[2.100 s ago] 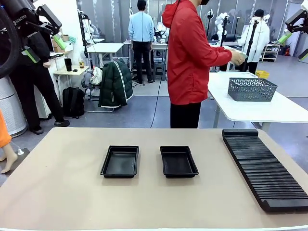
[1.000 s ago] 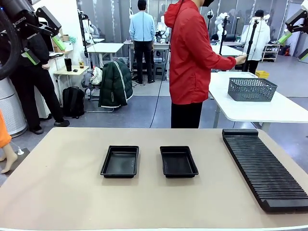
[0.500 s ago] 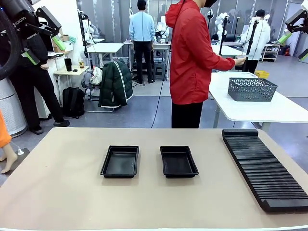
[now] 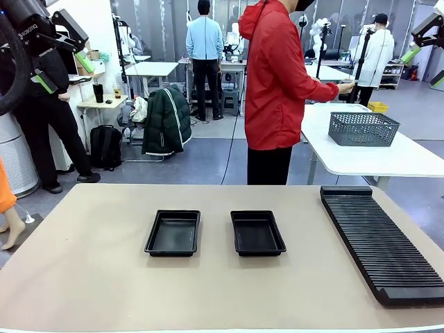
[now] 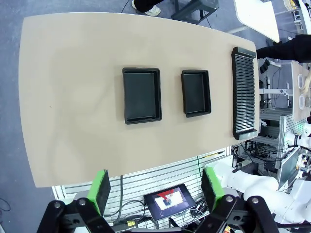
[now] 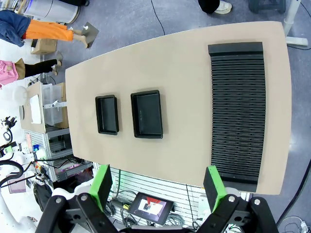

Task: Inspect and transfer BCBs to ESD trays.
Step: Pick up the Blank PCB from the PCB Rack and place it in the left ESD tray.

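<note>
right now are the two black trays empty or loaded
Empty: the left tray and the right tray both show bare black floors, no boards inside.

A lab hall with white worktables (image 4: 368, 158), trailing cables (image 4: 227, 154).

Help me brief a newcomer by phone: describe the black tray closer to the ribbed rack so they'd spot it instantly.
On the tan table, find the long ribbed rack along the right side. Two empty shallow black trays lie mid-table, side by side but apart. Yours is the right tray, nearer the rack; the left tray sits farther from it.
</note>
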Tool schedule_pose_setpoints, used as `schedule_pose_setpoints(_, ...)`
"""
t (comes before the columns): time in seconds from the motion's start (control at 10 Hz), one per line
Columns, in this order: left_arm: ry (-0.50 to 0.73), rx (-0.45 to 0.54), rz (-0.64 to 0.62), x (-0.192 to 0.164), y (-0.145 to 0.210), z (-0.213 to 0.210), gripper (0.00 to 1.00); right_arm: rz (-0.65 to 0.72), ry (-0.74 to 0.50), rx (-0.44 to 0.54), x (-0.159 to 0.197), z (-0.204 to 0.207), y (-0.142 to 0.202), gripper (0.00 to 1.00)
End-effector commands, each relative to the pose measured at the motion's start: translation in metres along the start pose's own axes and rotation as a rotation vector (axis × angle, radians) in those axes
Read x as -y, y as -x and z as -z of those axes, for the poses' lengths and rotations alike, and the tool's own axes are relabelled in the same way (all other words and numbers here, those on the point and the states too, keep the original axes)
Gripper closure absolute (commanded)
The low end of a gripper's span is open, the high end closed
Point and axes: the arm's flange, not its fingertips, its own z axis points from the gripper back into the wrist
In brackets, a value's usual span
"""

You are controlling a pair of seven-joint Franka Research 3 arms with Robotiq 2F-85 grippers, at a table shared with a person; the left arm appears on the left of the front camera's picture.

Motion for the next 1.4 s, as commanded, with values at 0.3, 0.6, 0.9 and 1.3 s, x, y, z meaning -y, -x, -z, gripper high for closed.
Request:
schedule_pose_setpoints(0.3, -0.002, 0.001, 0.006, -0.0012, 0.0002, -0.0006, 0.00, 0.002, -0.002, 0.001, 0.0008, 0.0011, 0.0001, 0.00)
schedule_pose_setpoints(0.6, -0.002, 0.001, 0.006, -0.0012, 0.0002, -0.0006, 0.00, 0.002, -0.002, 0.001, 0.0008, 0.0011, 0.0001, 0.00)
schedule_pose_setpoints(0.9, -0.002, 0.001, 0.006, -0.0012, 0.0002, -0.0006, 0.00, 0.002, -0.002, 0.001, 0.0008, 0.0011, 0.0001, 0.00)
schedule_pose_setpoints(1.3, -0.002, 0.001, 0.006, -0.0012, 0.0002, -0.0006, 0.00, 0.002, -0.002, 0.001, 0.0008, 0.0011, 0.0001, 0.00)
